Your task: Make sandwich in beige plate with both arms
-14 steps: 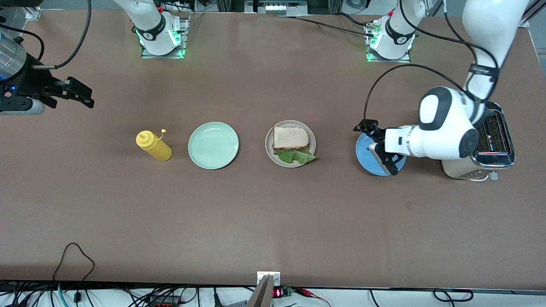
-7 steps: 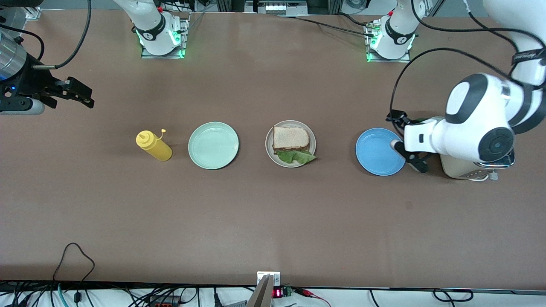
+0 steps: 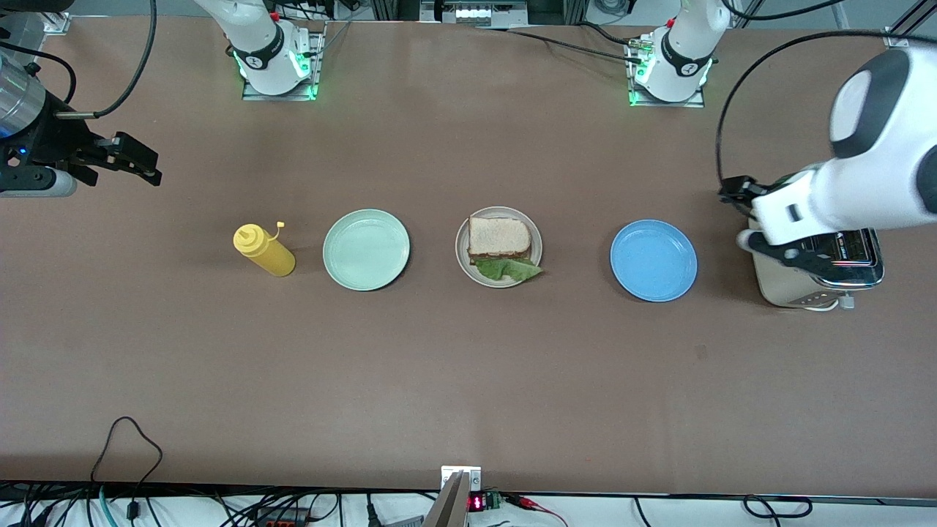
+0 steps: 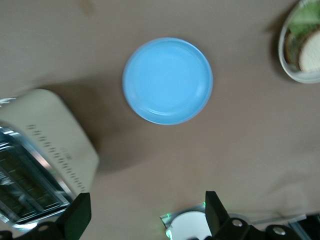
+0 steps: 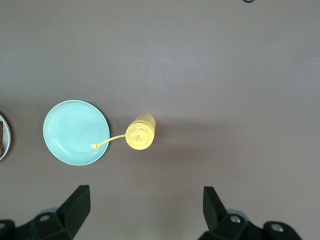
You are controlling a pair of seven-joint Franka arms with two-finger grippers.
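The sandwich [image 3: 499, 237] lies on the beige plate [image 3: 462, 254] at the middle of the table, a bread slice on top and green lettuce [image 3: 509, 270] sticking out toward the front camera. It also shows at the edge of the left wrist view [image 4: 307, 50]. My left gripper [image 3: 748, 219] is open and empty, up over the table between the blue plate [image 3: 653, 260] and the toaster [image 3: 812, 282]. My right gripper [image 3: 150, 162] is open and empty, waiting in the air at the right arm's end of the table.
A mint-green plate [image 3: 366, 249] and a yellow squeeze bottle [image 3: 263, 250] stand beside the beige plate toward the right arm's end. The left wrist view shows the blue plate [image 4: 167, 80] and toaster [image 4: 42, 150]; the right wrist view shows the mint-green plate [image 5: 75, 132] and bottle [image 5: 141, 132].
My left arm has swung away from over the blue plate toward the toaster and risen. The right arm has not moved. The sandwich is unchanged.
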